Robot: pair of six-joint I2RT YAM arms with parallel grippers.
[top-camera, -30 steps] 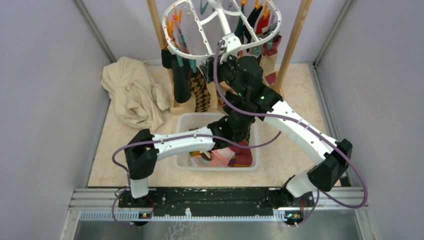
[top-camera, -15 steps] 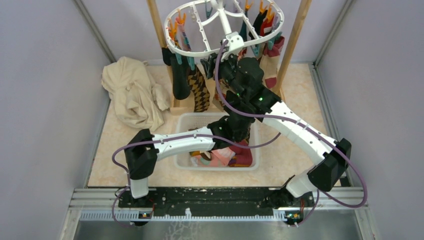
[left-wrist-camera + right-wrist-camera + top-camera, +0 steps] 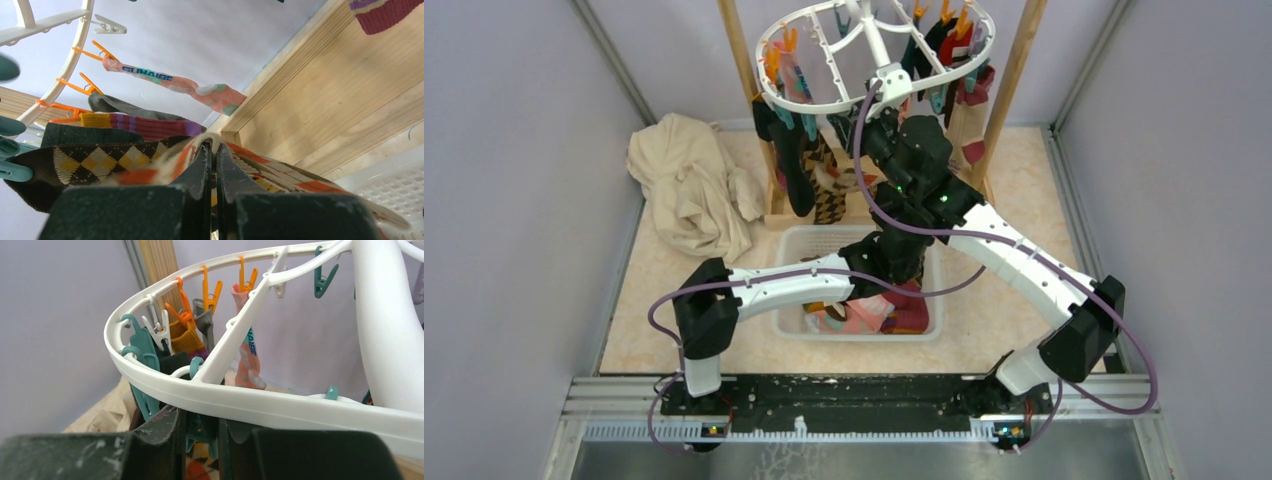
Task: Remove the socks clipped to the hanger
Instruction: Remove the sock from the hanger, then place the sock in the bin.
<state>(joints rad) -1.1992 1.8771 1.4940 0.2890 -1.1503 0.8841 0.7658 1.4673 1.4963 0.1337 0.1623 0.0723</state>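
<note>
L gripper (image 3: 214,152) pinches argyle sock (image 3: 100,160) just freed from white hanger (image 3: 250,402). R gripper (image 3: 201,426) squeezes teal clip (image 3: 195,440) under hanger rim. Other socks (image 3: 145,125) hang clipped alongside.

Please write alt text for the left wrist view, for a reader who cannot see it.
The left gripper is shut on an argyle sock with orange and cream patches. Behind it, more socks hang from orange clips on the white hanger, beside a wooden frame.
</note>
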